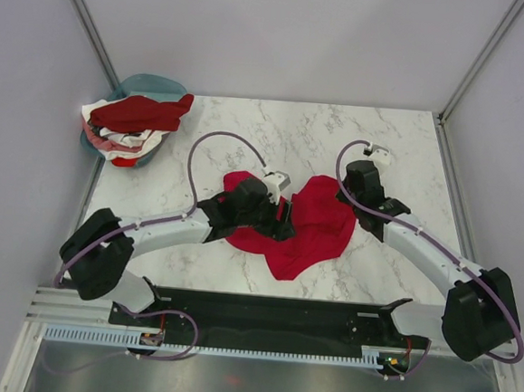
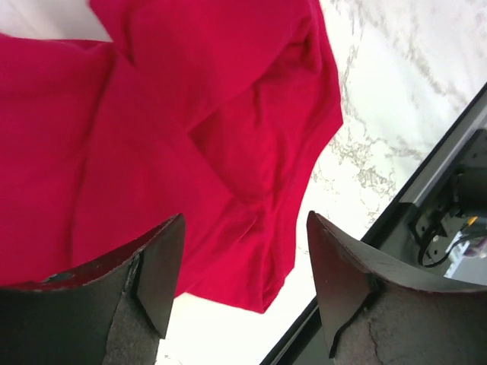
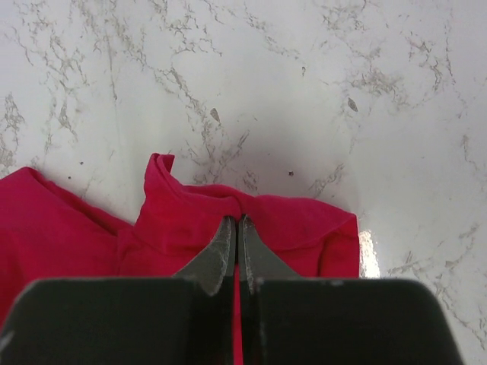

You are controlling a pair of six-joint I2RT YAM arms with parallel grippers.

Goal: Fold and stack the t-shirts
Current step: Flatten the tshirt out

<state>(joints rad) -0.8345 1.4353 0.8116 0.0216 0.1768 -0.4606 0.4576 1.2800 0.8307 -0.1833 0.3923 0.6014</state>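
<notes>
A crimson t-shirt (image 1: 318, 229) lies crumpled in the middle of the marble table. My right gripper (image 1: 351, 201) sits at the shirt's right edge. In the right wrist view it (image 3: 237, 222) is shut, pinching a raised fold of the crimson cloth (image 3: 304, 228). My left gripper (image 1: 283, 221) hovers over the shirt's left part. Its dark fingers (image 2: 160, 266) stand wide apart in the left wrist view, the gripper (image 2: 243, 255) open with nothing between them, and the shirt's hem (image 2: 251, 274) lies below. More t-shirts, dark red (image 1: 141, 111) and white (image 1: 112, 136), are heaped at the back left.
The heap of shirts rests in a teal basin (image 1: 155, 84) in the back left corner. Grey walls and metal posts (image 1: 86, 28) close in the table. A black rail (image 1: 271, 310) runs along the near edge, also seen beyond the table edge (image 2: 434, 186).
</notes>
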